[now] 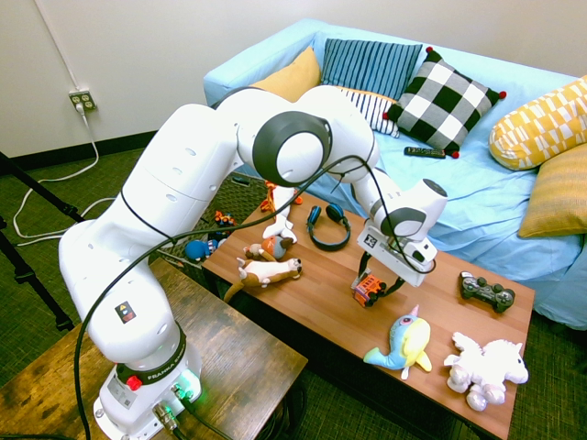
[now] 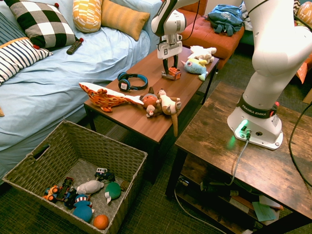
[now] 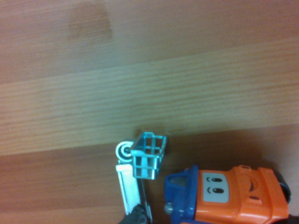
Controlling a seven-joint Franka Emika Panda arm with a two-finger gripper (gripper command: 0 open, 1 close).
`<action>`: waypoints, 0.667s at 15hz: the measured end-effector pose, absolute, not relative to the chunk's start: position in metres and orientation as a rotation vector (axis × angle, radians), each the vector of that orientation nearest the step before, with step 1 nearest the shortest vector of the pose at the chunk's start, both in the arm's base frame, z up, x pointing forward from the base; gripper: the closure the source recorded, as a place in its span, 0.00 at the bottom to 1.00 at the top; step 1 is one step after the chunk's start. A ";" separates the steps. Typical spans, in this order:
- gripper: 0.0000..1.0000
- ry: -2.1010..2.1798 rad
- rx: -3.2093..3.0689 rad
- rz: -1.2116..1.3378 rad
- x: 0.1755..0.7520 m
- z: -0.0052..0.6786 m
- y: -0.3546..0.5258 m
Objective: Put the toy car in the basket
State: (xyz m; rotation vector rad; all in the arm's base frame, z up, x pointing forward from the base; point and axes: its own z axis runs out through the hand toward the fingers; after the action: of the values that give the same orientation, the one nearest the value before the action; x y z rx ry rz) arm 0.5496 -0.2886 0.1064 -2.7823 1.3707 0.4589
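The toy car (image 1: 369, 289) (image 2: 171, 74), small and orange with blue and black parts, stands on the wooden coffee table (image 1: 330, 302), near the middle of it. My gripper (image 1: 379, 280) (image 2: 171, 65) hangs just above the car, pointing down, open, its fingers on either side of the car's top and holding nothing. In the wrist view the toy car (image 3: 229, 193) shows close by, with a light blue cage part in front of it. The basket (image 2: 87, 131) sits on the floor off the table's end, with several small toys inside.
Around the car the table holds headphones (image 1: 328, 225), a monkey plush (image 1: 266, 270), an orange spotted plush (image 2: 105, 96), a black game controller (image 1: 486, 291), a fish plush (image 1: 404, 341) and a white plush (image 1: 486, 367). A blue sofa (image 1: 477, 192) with cushions runs along the table's far side.
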 end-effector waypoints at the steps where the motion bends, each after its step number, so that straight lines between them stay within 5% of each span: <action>1: 1.00 1.370 -2.782 0.463 0.550 0.107 -0.289; 10: 1.00 1.390 -2.793 0.453 0.550 0.116 -0.305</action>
State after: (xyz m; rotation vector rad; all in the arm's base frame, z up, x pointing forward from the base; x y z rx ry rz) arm 0.5500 -0.3055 0.1157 -2.7931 1.3899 0.4527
